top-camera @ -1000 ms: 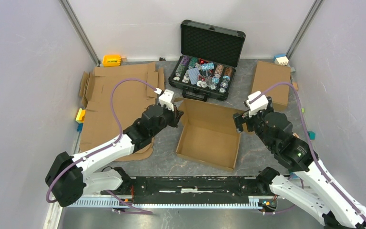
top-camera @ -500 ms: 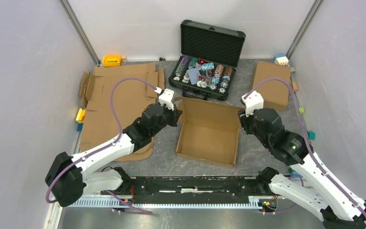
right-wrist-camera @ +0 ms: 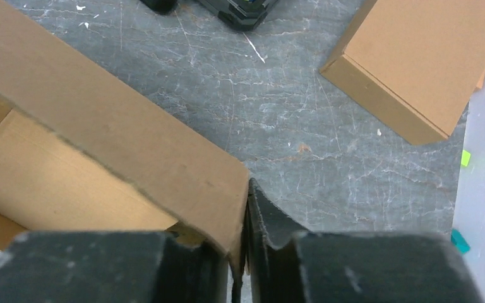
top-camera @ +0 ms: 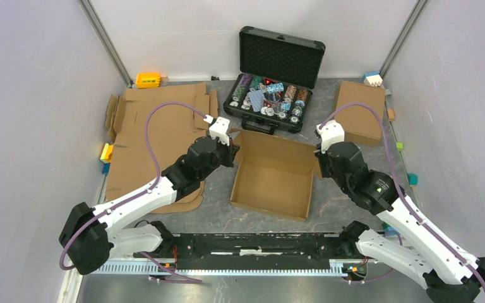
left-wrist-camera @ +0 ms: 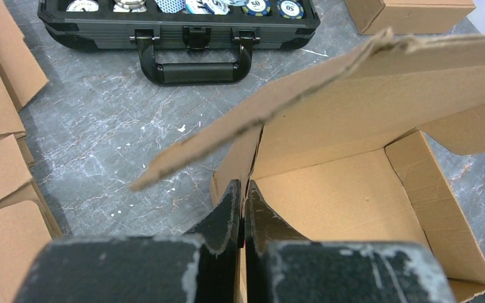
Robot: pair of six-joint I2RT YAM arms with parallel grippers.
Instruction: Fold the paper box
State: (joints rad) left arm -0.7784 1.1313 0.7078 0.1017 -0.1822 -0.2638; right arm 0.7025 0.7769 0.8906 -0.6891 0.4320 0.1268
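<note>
**Paper box gripped at both side walls**

The paper box [top-camera: 270, 180] sits open at the centre of the top view, on the grey table [top-camera: 328, 214]. Its floor is flat on the surface and its walls stand upright. The rear flap [left-wrist-camera: 328, 82] is raised and tilts over the opening, and its torn edge runs across the upper half of the left wrist view.

Left gripper [left-wrist-camera: 243, 189]: positioned at the upper left corner of the box. The jaws are narrow, almost together. The two black fingers [left-wrist-camera: 227, 211] pinch the thin edge of the left wall, one on each face.

Right gripper [right-wrist-camera: 245, 189]: positioned at the upper right corner of the box. The jaws are closed down on the right wall. One finger [right-wrist-camera: 262, 218] presses against the outer face. The other is hidden behind the cardboard on the inner side.

Surroundings:
- A black case [top-camera: 278, 60] stands open just beyond the box, in the upper centre of the top view. Its tray holds coloured chips [top-camera: 266, 96] and its handle points toward the box.
- Flat cardboard sheets [top-camera: 158, 132] lie at the left, partly under the left arm.
- A closed brown box [top-camera: 359, 110] lies at the upper right, apart from the paper box.
- A yellow block [top-camera: 147, 79] rests against the rear wall at the upper left.
</note>
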